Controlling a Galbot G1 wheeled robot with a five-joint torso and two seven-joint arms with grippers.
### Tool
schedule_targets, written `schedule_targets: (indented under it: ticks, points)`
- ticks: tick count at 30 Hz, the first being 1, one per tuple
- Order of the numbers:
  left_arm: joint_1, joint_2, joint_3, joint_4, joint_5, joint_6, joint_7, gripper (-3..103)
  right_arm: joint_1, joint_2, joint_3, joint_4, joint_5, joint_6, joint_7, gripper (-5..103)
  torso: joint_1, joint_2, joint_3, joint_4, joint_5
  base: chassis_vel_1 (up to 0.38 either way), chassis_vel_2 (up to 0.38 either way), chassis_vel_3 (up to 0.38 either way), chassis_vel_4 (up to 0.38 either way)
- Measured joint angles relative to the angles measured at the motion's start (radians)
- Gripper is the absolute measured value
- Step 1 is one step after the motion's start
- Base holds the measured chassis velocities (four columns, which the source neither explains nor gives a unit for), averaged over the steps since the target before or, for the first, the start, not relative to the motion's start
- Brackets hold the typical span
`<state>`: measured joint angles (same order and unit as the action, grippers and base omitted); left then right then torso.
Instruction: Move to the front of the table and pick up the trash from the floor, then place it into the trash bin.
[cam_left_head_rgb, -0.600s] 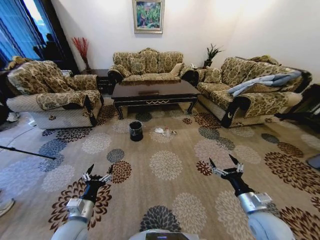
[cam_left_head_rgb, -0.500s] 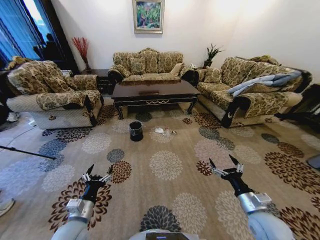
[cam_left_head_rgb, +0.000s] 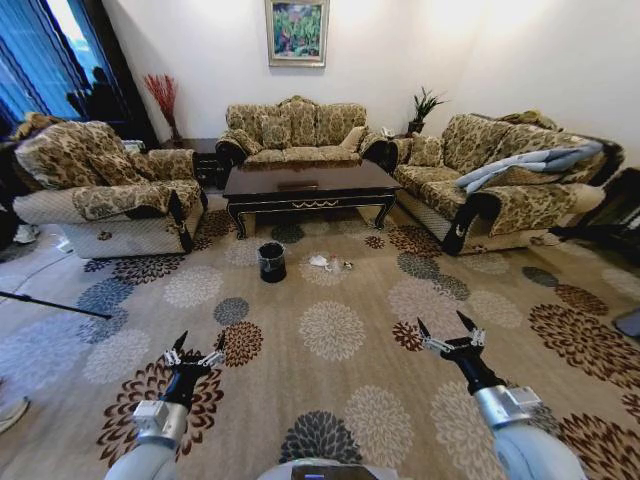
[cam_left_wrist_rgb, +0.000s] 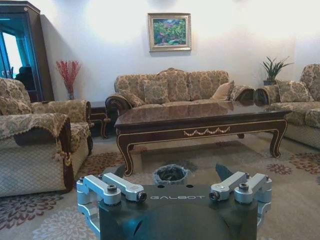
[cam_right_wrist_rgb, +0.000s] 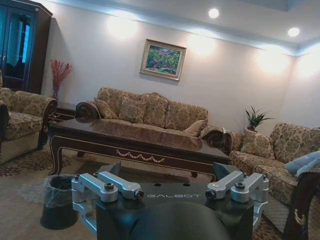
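At the far left of the head view an armchair (cam_left_head_rgb: 100, 185) in patterned fabric stands on the floor (cam_left_head_rgb: 330, 330), a beige carpet of round flower medallions. Low in that view the left hand (cam_left_head_rgb: 193, 348) hangs above a brown medallion, its fingers spread and holding nothing. Farther on, the trash bin (cam_left_head_rgb: 271, 261) stands on the carpet just before the left half of the coffee table's front edge, near its front-left leg. The coffee table (cam_left_head_rgb: 305, 185), dark and glossy with a gold scroll on that edge, sits in the middle of the room with a sofa (cam_left_head_rgb: 295, 128) behind it under a framed painting (cam_left_head_rgb: 296, 30). The trash (cam_left_head_rgb: 330, 263) lies on the floor just right of the bin, before the middle of the front edge: a white crumpled piece and smaller bits beside it. Open carpet lies between both hands and the litter. The right hand (cam_left_head_rgb: 444, 331) hovers over the carpet, fingers spread and empty. A second sofa (cam_left_head_rgb: 500, 180) with a blue cloth (cam_left_head_rgb: 525, 163) draped on it lines the right side.

The left wrist view looks straight at the bin's bag-lined mouth (cam_left_wrist_rgb: 171, 173) under the coffee table's front edge; the right wrist view shows the bin (cam_right_wrist_rgb: 57, 200) side-on. I cannot make out the litter in either.
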<state>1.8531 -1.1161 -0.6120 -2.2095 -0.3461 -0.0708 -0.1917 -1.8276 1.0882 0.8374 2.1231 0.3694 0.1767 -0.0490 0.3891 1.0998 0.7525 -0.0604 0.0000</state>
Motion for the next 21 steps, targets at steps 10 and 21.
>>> schedule_targets:
  ticks: [10, 21]
  points:
    - [0.0, -0.01, 0.038, -0.027, -0.005, 0.031, 0.006, 100, 0.012, -0.004, -0.002, -0.011, 0.017, -0.006, 0.014, 100, -0.012, -0.026, -0.014, 0.0, 0.0001, 0.0, 0.0, 0.0, 0.0]
    - [-0.019, -0.016, 0.051, -0.011, 0.005, 0.031, -0.003, 100, 0.011, -0.005, -0.002, -0.015, 0.016, -0.006, 0.016, 100, -0.04, -0.09, -0.049, 0.0, 0.0, 0.0, 0.0, 0.0, 0.0]
